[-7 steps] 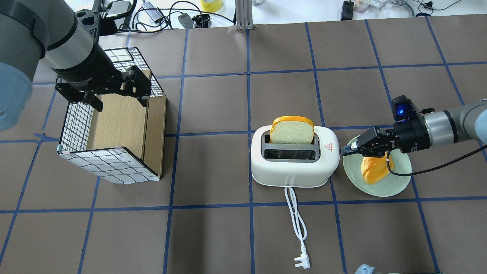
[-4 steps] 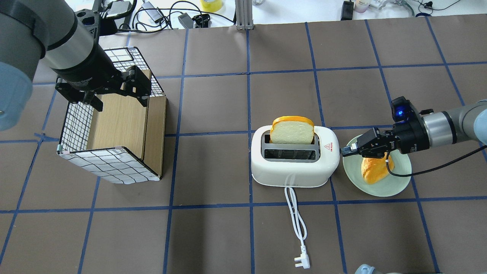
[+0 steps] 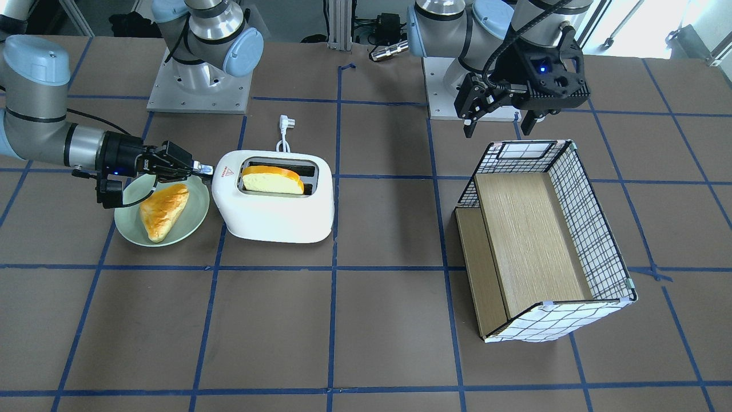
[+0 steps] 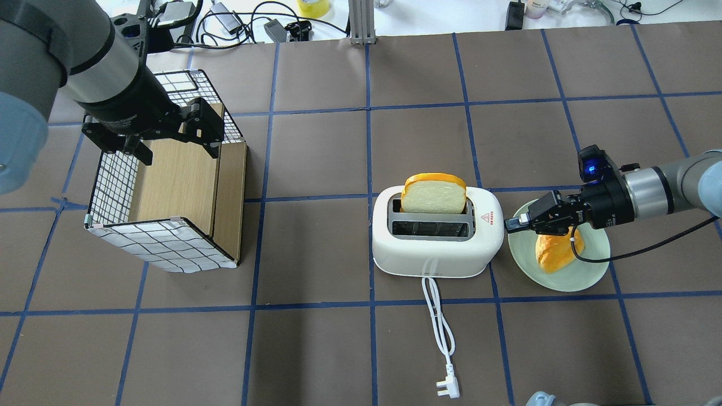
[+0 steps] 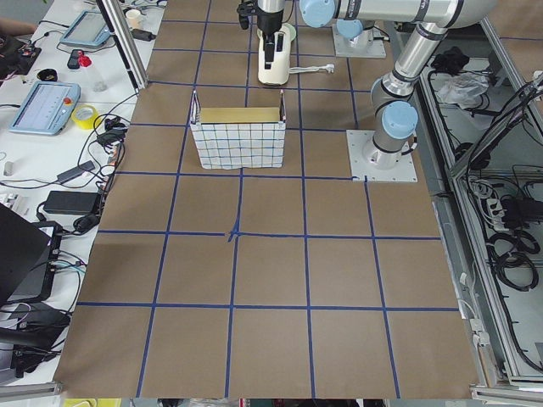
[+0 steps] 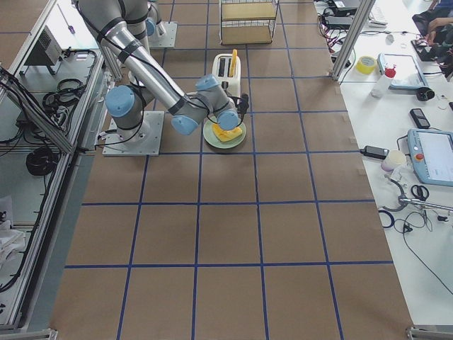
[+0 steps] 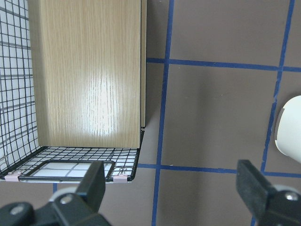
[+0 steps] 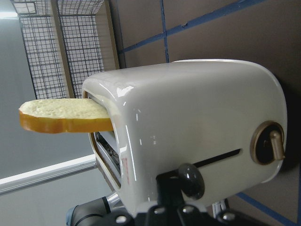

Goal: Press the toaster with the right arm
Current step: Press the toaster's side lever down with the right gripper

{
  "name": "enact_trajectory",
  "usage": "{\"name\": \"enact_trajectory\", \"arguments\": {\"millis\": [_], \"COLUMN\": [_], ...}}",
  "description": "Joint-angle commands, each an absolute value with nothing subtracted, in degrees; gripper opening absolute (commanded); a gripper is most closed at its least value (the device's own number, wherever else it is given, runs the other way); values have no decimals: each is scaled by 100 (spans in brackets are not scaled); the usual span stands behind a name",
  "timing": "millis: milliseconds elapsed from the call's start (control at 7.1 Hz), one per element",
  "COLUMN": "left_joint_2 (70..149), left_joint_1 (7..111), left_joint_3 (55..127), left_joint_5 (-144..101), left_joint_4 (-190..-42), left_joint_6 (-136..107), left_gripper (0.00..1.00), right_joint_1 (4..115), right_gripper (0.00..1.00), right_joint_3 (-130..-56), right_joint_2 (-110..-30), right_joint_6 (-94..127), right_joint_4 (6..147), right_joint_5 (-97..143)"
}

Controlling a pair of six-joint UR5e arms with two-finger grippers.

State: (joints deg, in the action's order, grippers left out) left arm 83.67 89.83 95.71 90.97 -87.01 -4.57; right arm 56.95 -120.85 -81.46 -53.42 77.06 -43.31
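Note:
The glossy white toaster point(image 4: 437, 254) stands mid-table with a slice of bread point(image 4: 434, 194) upright in its far slot; it also shows in the front view point(image 3: 274, 217). My right gripper point(image 4: 510, 224) is shut and empty, its tip at the toaster's right end. In the right wrist view the toaster's point(image 8: 197, 113) black lever knob point(image 8: 190, 180) sits right beside my fingertips; I cannot tell whether they touch. My left gripper point(image 4: 175, 144) is open and empty above the grid-patterned box point(image 4: 163, 242).
A pale green plate point(image 4: 564, 282) with a bread roll point(image 4: 555, 251) lies under my right wrist, just right of the toaster. The toaster's white cord point(image 4: 443, 327) runs toward the near edge and ends in a plug point(image 4: 448, 388). The box has wooden shelves.
My right wrist has sunk slightly, and the fingertip has stayed at the toaster's end. The left arm, toaster and bread have not moved.

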Motion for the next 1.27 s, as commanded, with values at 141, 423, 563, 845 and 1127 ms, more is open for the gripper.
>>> {"name": "enact_trajectory", "arguments": {"millis": [141,423,563,845,1127], "left_joint_2": [8367,8367,8367,8367,8367], "left_joint_1": [8982,8982,8982,8982,8982], "left_joint_3": [9571,9571,9571,9571,9571], "left_joint_5": [9097,9105,9097,9097,9097], "left_joint_4": [-8701,-8701,-8701,-8701,-8701], "left_joint_6": [-457,-457,-457,-457,-457], "left_gripper": [100,100,100,100,100], "right_joint_1": [5695,5695,5687,5695,5695], "right_gripper": [0,0,0,0,0], "right_joint_3": [-12102,-12111,-12164,-12225,-12243], "right_joint_2": [-8068,-8060,-8042,-8033,-8033], "right_joint_6": [-5291,-5282,-5221,-4862,-4353], "right_joint_4": [7769,7778,7813,7989,8443], "right_joint_5": [-4368,-4377,-4386,-4394,-4718]}}
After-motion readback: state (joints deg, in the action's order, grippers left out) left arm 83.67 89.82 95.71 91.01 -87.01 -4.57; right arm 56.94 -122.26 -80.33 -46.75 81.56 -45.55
